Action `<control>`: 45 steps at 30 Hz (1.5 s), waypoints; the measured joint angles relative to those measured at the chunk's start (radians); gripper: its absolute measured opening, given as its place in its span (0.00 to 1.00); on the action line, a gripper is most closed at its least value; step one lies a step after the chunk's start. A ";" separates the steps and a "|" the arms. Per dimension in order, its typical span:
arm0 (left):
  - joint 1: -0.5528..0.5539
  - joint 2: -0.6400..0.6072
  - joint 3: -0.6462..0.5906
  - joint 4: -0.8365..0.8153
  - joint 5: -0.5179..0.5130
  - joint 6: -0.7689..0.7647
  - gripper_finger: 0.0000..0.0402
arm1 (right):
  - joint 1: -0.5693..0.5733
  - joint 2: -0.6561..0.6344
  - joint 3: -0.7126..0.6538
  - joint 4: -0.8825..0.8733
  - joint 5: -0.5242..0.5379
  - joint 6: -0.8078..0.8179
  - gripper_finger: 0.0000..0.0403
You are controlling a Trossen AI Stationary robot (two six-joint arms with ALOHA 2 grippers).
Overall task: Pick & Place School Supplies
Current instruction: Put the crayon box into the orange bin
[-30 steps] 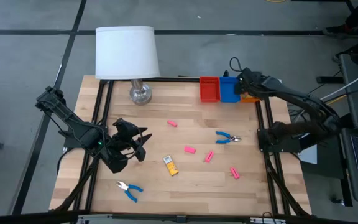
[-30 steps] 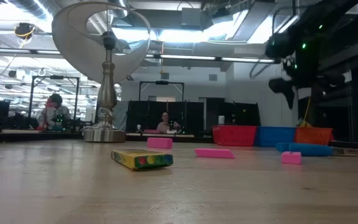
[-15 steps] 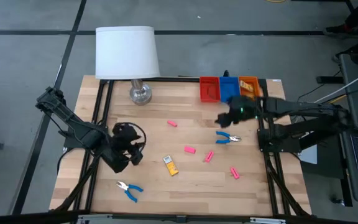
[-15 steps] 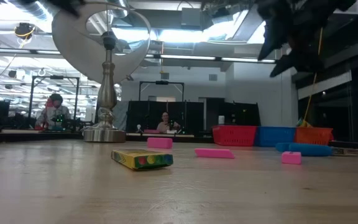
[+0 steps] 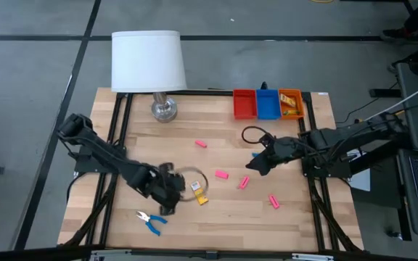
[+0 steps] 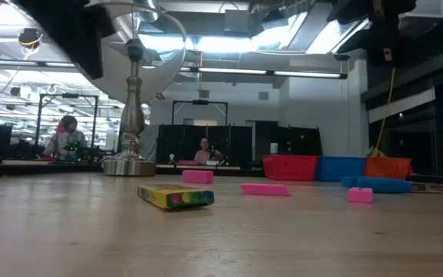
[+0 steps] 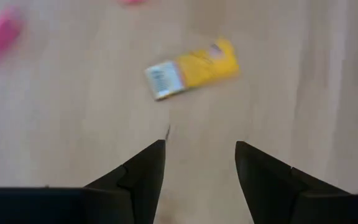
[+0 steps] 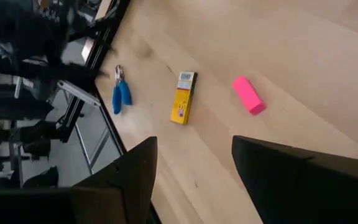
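Note:
My left gripper (image 5: 174, 190) (image 7: 201, 155) is open, just left of the yellow-orange box (image 5: 199, 193) (image 7: 194, 67) lying flat on the table; its fingers point at the box without touching it. My right gripper (image 5: 260, 164) (image 8: 194, 163) is open above the table's right centre, over one pair of blue-handled pliers (image 6: 375, 183), which it mostly hides in the high view. The other pliers (image 5: 151, 221) (image 8: 120, 93) lie near the near-left edge. Several pink erasers (image 5: 221, 174) (image 5: 244, 182) (image 5: 274, 201) lie flat around the middle. A second yellow-orange piece (image 5: 290, 107) lies in the orange tray.
Red tray (image 5: 244, 104), blue tray (image 5: 268, 104) and orange tray (image 5: 299, 96) stand in a row at the far edge. The white-shaded lamp (image 5: 149, 61) stands at the far left corner. Another pink eraser (image 5: 202, 144) lies toward the lamp. People sit in the room beyond.
My right gripper has swung from above the trays toward the near edge and leftward, coming over the pliers at the right centre. My left gripper has moved well down and nearer, up to the yellow-orange box. No object has shifted.

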State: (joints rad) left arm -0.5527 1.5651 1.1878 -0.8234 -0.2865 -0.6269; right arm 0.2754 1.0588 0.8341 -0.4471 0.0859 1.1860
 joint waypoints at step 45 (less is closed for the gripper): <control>0.352 0.316 0.006 0.372 0.416 1.317 0.67 | 0.202 0.000 0.000 0.035 0.431 0.233 0.53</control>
State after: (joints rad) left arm -0.2006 1.8808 1.1942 -0.4511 0.1299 0.6903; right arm 0.4778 1.0592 0.8337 -0.4119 0.5166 1.4192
